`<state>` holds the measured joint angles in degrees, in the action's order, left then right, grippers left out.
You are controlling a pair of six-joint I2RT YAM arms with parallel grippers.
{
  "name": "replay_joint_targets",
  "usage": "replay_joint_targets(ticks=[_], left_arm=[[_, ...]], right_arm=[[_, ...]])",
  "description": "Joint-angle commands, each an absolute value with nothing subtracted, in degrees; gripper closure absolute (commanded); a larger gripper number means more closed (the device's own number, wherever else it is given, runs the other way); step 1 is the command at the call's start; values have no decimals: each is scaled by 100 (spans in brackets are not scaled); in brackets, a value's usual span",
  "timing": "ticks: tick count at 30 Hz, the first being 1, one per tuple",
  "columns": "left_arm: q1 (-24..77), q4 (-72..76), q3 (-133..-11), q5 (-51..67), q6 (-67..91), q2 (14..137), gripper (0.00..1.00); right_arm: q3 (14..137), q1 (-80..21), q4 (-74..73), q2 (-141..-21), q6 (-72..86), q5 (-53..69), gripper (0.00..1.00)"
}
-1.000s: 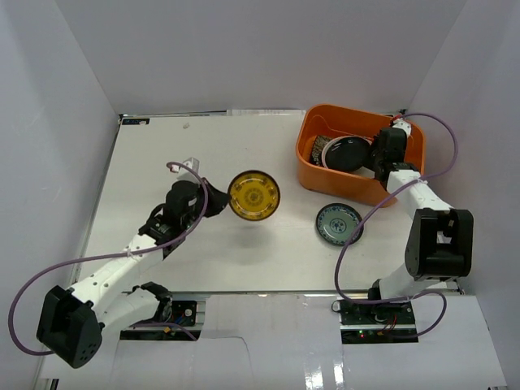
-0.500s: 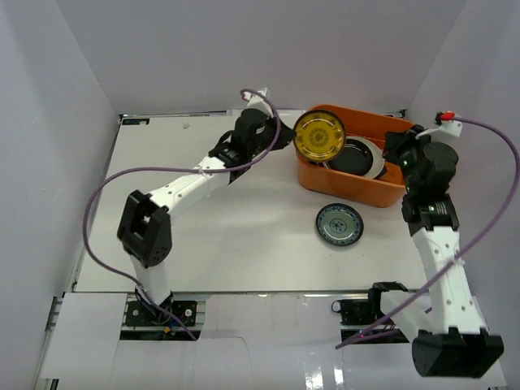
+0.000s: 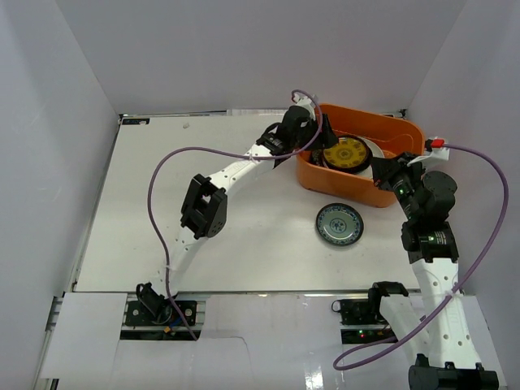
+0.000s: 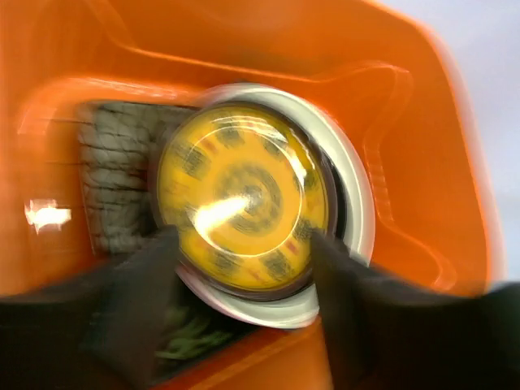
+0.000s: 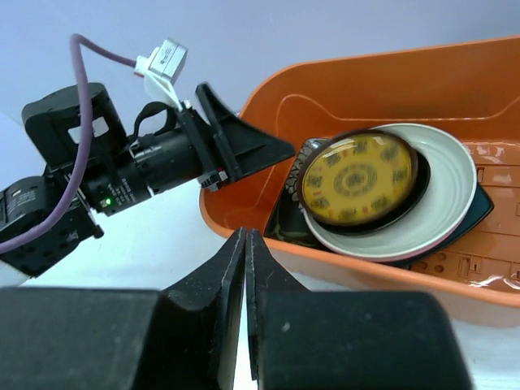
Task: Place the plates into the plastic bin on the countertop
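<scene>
Yellow plate [image 3: 347,154] in the bin [image 3: 337,188], left gripper [image 3: 318,148] spread.
Top view: the left arm stretches toward 1 o'clock to reach over the bin wall; the blue-green plate [image 3: 339,223] lies on the countertop [image 3: 260,244], 6 o'clock from the bin. Left wrist: fingers [image 4: 138,276] wide apart, gripping nothing, the yellow plate free on the black plate [image 4: 357,211]. Right wrist: right gripper [image 5: 245,260] pressed together, empty, outside the bin, probably to leave room.

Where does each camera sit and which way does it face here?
Top external: above, behind the bases, looking down on the countertop; left arm and right arm show.
Left wrist: over the plastic bin, looking down at the yellow-brown plate; own jaws apart, blurred.
Right wrist: raised beside the bin, facing across it; own jaws together, left arm beyond.
All share the yellow-brown plate.
</scene>
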<state>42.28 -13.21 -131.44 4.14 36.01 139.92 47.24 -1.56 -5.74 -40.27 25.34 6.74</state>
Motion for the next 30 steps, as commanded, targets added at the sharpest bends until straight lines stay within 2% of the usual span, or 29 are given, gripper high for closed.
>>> replay_joint_targets(ticks=[1,3,5,7,9,10,12,13,15,20,25,30], left_arm=[[4228,-1205,-13272,826,3551,13238,18],[4236,-1073,-12940,940,3455,12895,12],[4254,-1011,-12474,949,3244,12141,11],[4271,-530,-10949,862,3182,10951,11],[4289,267,-9613,678,3234,10085,16],[4324,403,-8441,555,3269,9690,18],[4385,545,-7432,133,3410,8722,22],[4508,571,-6531,88,3488,8458,24],[4614,554,-5822,-123,3716,7964,26],[5053,1008,-4405,252,4358,8129,28],[5352,1976,-4447,343,4675,9367,32],[5484,2531,-5262,527,4869,10606,38]], right_arm=[[4808,-176,-510,-3893,2514,931,92],[4799,-176,-449,-3902,2557,1002,91],[4720,-176,-299,-3937,2628,1142,91],[4720,-176,-308,-3964,2637,1309,89],[4694,-193,-282,-3964,2646,1388,89],[4676,-193,-273,-3973,2654,1510,88],[4667,-228,-211,-4025,2610,1713,85],[4658,-229,-211,-4051,2610,1940,84],[4588,-272,-185,-4131,2610,2126,82],[4386,-369,-70,-4227,2672,2426,72],[4307,-562,71,-4263,2716,2505,69],[4254,-703,9,-4236,2646,2382,69]])
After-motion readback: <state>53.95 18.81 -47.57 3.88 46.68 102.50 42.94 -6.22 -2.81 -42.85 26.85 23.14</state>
